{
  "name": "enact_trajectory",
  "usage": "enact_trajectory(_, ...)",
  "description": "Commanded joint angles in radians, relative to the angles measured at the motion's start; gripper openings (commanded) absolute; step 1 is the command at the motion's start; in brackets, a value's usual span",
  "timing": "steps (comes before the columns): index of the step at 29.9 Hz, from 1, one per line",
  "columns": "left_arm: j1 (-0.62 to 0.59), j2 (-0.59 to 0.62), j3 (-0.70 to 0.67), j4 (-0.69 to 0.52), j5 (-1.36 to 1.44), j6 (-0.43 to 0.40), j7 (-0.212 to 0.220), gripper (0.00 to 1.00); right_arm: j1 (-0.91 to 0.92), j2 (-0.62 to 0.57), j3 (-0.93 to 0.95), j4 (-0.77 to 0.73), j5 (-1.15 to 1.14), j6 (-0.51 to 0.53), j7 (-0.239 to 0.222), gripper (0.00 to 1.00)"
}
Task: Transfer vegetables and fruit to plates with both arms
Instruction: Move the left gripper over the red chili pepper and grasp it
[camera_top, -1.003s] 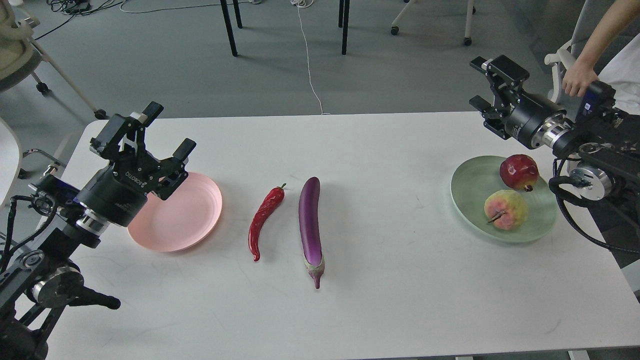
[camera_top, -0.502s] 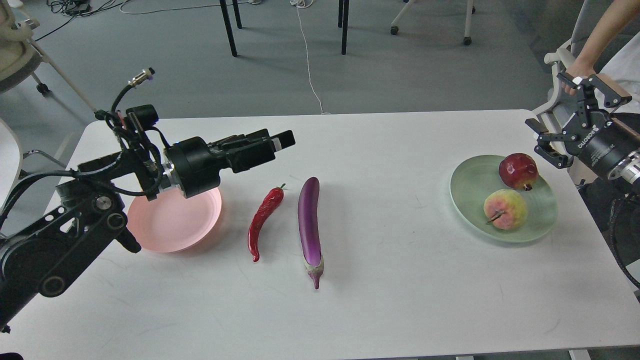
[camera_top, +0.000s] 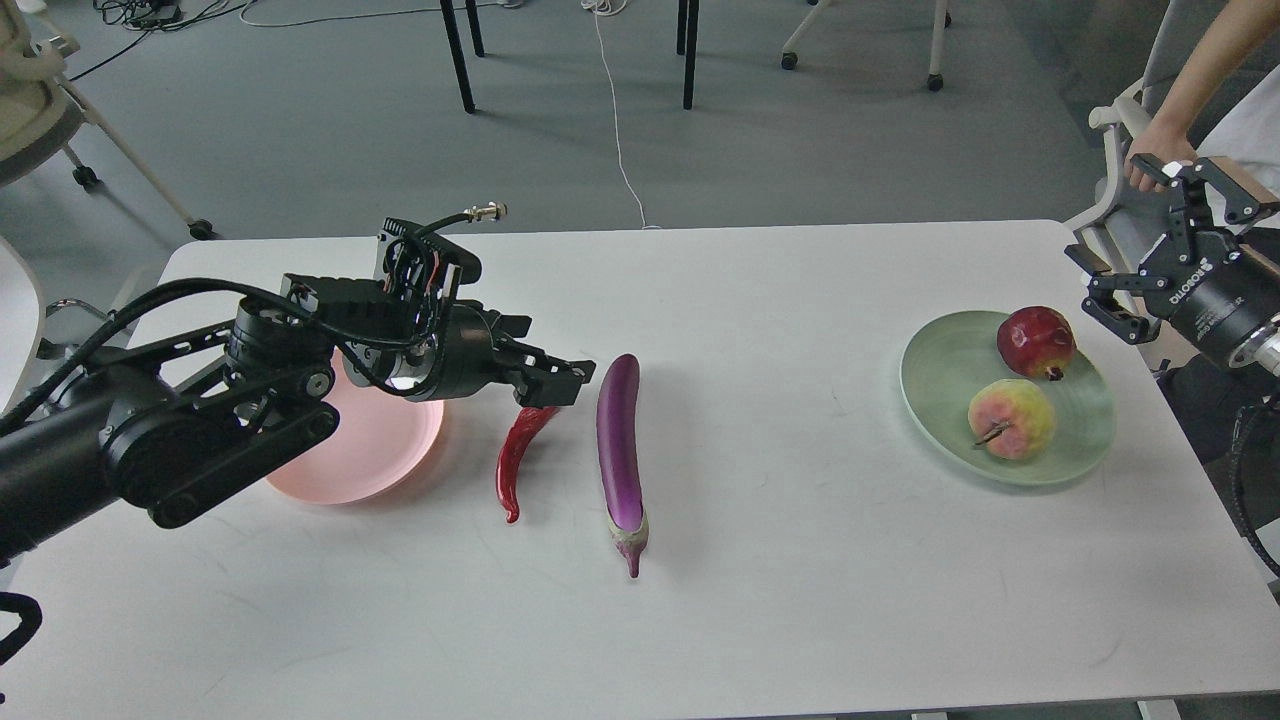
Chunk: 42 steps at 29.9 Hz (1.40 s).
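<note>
The red chili pepper and the purple eggplant lie side by side mid-table. My left gripper is low over the chili's stem end and hides it. Its fingers are open above that end, and the chili still lies on the table. The pink plate lies left of the chili, partly hidden under my left arm. The mint green plate at the right holds the dark red fruit and the pink-and-yellow fruit. My right gripper is open and empty, raised just past the green plate's right side.
A person's hand rests on a chair right behind my right gripper. Chair and table legs stand on the floor beyond the table's far edge. The white table shows bare surface along the front.
My left gripper swung right from over the pink plate and came down above the chili's stem end. My right gripper pulled back right, away from the green plate. The food has not moved.
</note>
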Motion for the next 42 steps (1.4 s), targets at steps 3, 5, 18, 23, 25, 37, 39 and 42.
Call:
enact_trajectory(3, -0.013, -0.032, 0.059, 0.073, 0.004, 0.0, 0.021, 0.98, -0.001, 0.004, -0.003, -0.001, 0.0, 0.0, 0.0, 0.99)
enact_trajectory(5, -0.029, -0.058, 0.082, 0.101, 0.013, 0.0, 0.024, 0.98, -0.001, 0.005, 0.0, -0.001, -0.002, 0.0, 0.0, 0.99)
enact_trajectory(18, -0.09, -0.138, 0.233, 0.233, 0.066, 0.0, 0.015, 0.98, -0.004, -0.001, 0.0, -0.001, -0.002, 0.0, 0.0, 0.99)
enact_trajectory(23, -0.087, -0.136, 0.233, 0.233, 0.072, 0.0, 0.015, 0.97, -0.007, -0.003, 0.0, -0.001, -0.002, 0.0, 0.0, 0.99)
enact_trajectory(25, -0.084, -0.139, 0.233, 0.233, 0.066, 0.0, 0.014, 0.96, -0.008, -0.003, 0.0, -0.003, -0.002, 0.0, 0.0, 0.99)
enact_trajectory(37, -0.072, -0.156, 0.233, 0.235, 0.064, 0.0, 0.009, 0.83, -0.012, -0.004, 0.0, -0.003, -0.002, 0.0, 0.0, 0.99)
enact_trajectory(39, -0.066, -0.154, 0.233, 0.235, 0.07, 0.0, 0.011, 0.77, -0.012, -0.003, 0.0, -0.003, -0.002, 0.0, 0.0, 0.99)
enact_trajectory(42, -0.064, -0.154, 0.233, 0.247, 0.072, 0.0, 0.011, 0.73, -0.013, -0.003, -0.003, -0.003, -0.002, 0.0, 0.0, 0.99)
